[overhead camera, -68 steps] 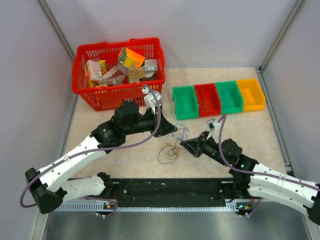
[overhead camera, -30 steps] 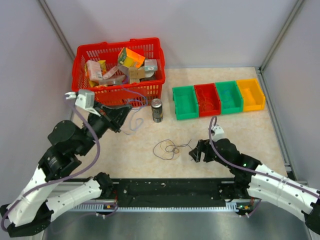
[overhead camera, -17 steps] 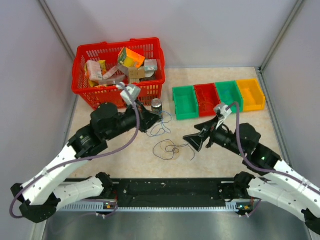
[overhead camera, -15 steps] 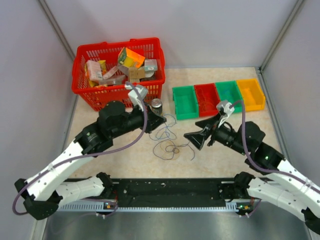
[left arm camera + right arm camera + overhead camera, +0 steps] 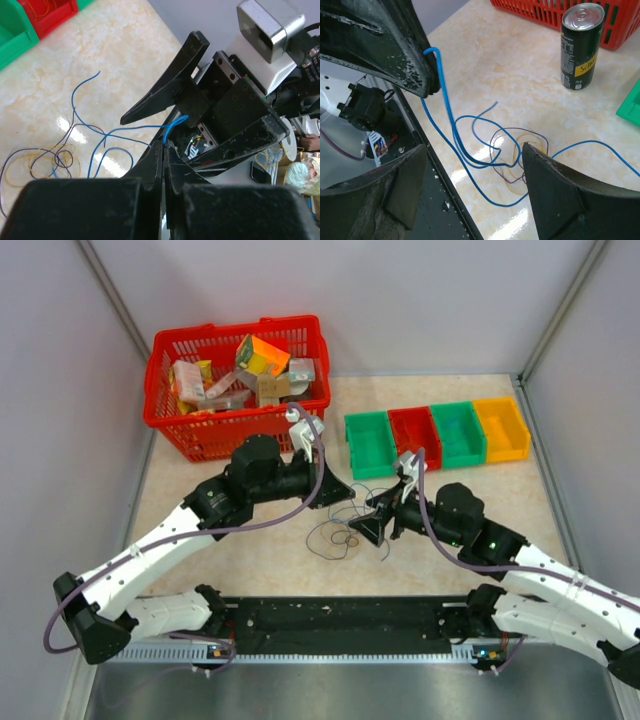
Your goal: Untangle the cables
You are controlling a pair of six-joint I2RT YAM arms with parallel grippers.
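A red basket [image 5: 200, 435] packed with cartons [image 5: 262, 355] is standing at the far left of the bench [image 5: 540, 495]. Four small bins are sitting in a row at the far right. From the left they are a green bin [image 5: 368, 468], a red bin [image 5: 413, 458] holding some thin orange-yellow wires, a second green bin [image 5: 460, 452] and a yellow bin [image 5: 503, 445]. One dark drink can [image 5: 580, 47] is standing upright just in front of the basket. From above the left arm [image 5: 160, 540] is hiding it, so only the right wrist camera is showing it. The cables [image 5: 510, 165] are lying in the middle of the bench, toward the near edge, between the two arms. Three colours are showing: blue, purple, and a yellow-orange loop twisted into the purple one. How many separate blue strands there are cannot be told. The left hand [image 5: 162, 145] is clenching its fingers on the blue cable [image 5: 440, 75] partway along and holding that part up off the bench, while the rest is trailing down into the tangle. The right hand [image 5: 474, 147] is hovering over the loops with its two fingers spread wide, gripping nothing. Its fingers are filling much of the left wrist view, close to the left hand.
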